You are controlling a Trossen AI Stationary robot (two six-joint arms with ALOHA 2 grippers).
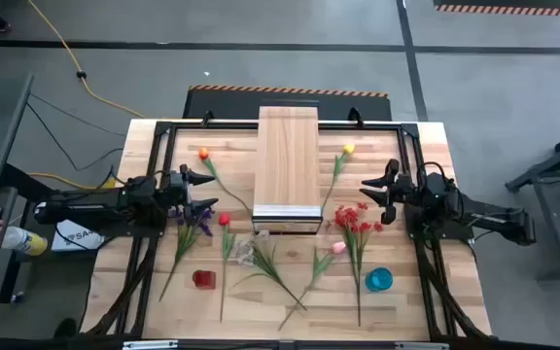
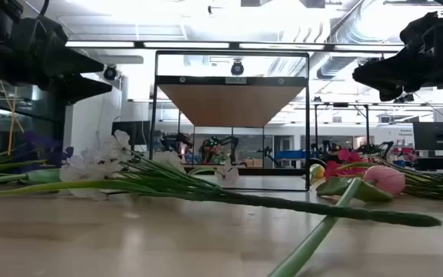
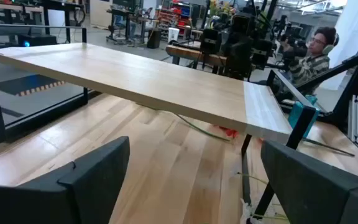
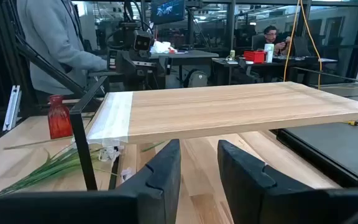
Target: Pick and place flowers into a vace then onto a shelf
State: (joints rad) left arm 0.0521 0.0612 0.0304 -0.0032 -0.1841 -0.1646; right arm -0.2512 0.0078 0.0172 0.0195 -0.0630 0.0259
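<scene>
Nearest the table's front edge I count two vases, a red vase (image 1: 203, 279) and a blue vase (image 1: 378, 280), both empty. Beyond them lie the flowers (image 1: 224, 233), seven by my count: purple, white and red sprays, plus red, pink, orange and yellow tulips, all flat on the table. Further back, the left gripper (image 1: 210, 192) hovers with fingers spread wide, and the right gripper (image 1: 367, 192) has its fingers nearly together, gripping nothing. Between them stands the one shelf (image 1: 287, 146), bare. I judge no pick has begun; next I must lower one gripper onto a stem.
</scene>
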